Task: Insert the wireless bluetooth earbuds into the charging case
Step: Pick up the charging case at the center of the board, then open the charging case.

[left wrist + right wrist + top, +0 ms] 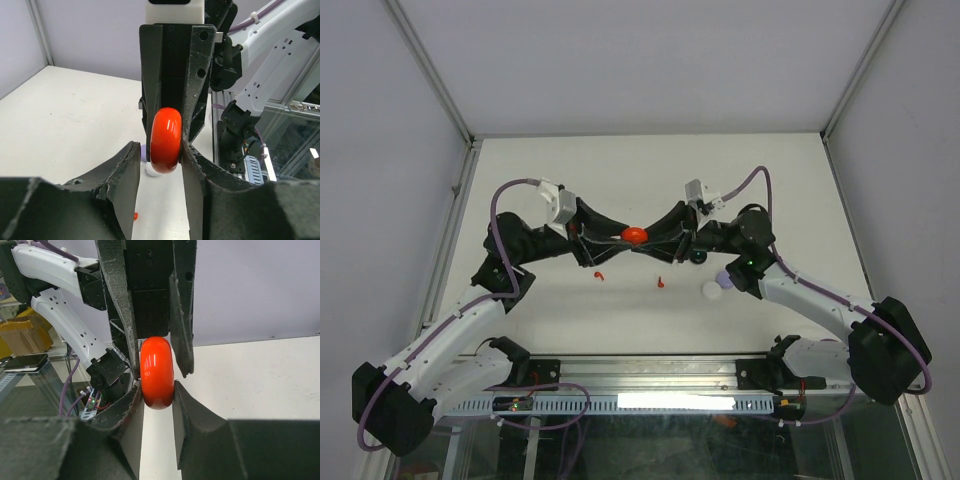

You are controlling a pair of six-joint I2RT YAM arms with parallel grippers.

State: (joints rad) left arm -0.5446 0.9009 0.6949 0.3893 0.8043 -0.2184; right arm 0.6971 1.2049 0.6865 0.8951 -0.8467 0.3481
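Left hand (160, 150), seemingly slack, faces right hand (158, 390) pinching red case (634, 236).

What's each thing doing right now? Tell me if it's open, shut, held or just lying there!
Red case: looks closed, held on edge above the table.
Right end effector: shut on the red case.
Left end effector: slightly open, one finger clear of the case.
Red earbud: loose on the table.
Other red earbud: loose on the table.
White case: resting on the table, untouched.
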